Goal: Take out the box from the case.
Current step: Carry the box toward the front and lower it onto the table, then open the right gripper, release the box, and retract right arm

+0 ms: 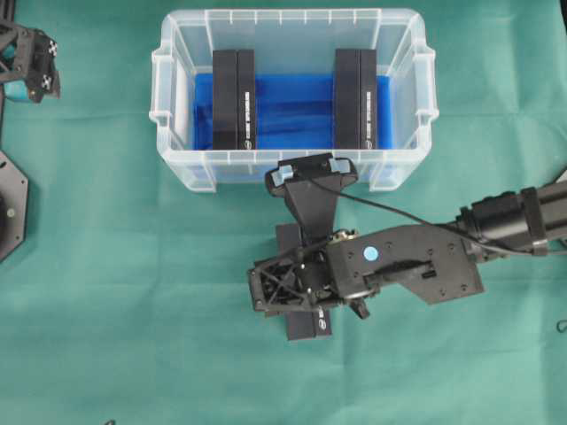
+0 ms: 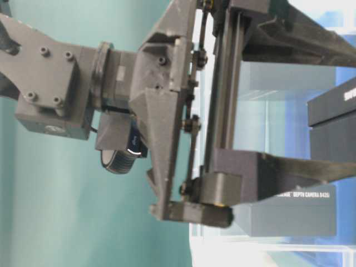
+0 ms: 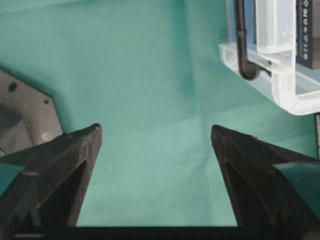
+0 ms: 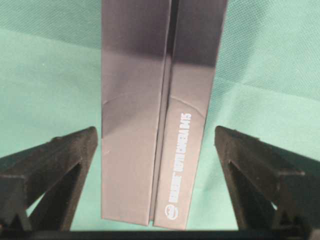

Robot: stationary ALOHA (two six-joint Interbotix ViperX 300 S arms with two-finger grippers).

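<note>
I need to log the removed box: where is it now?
In the overhead view the box lies on the green cloth in front of the case, under the open right hand, whose fingers stand clear of its sides.

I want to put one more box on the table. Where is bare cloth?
Bare green cloth lies left of the right gripper and before the case. It is crowded where that open gripper straddles the box on the table.

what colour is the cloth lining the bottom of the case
Blue. The cloth shows best in the overhead view, between the two dark boxes inside the clear case.
</note>
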